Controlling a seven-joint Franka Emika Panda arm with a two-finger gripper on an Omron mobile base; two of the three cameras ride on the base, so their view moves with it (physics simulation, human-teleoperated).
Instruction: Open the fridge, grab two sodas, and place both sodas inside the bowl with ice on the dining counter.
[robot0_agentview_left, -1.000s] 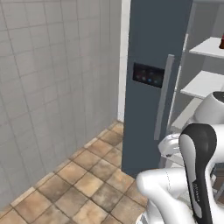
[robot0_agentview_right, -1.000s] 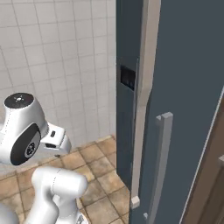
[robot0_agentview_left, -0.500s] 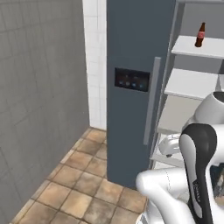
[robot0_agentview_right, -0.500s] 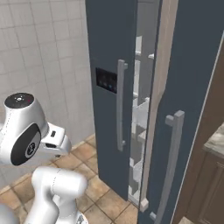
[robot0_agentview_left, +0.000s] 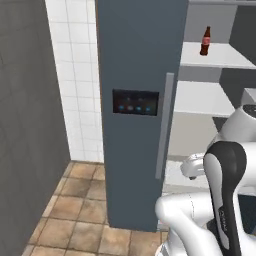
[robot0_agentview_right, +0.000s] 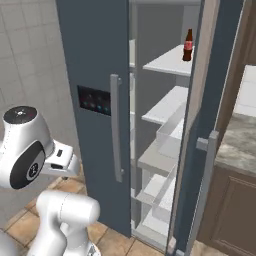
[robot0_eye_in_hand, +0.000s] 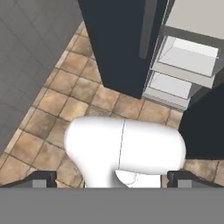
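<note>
White wall tiles (robot0_agentview_left: 75, 75) have slid leftward as the base was driven round, the fridge (robot0_agentview_left: 135, 60) now faced with its shelves (robot0_agentview_right: 167, 107) exposed, one soda seen, the gripper (robot0_eye_in_hand: 111, 177) spread wide and empty.

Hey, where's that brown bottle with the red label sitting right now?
The bottle stands upright on an upper white shelf inside the open fridge, near the shelf's right end in the right base view, above and right of the door's black panel.
</note>
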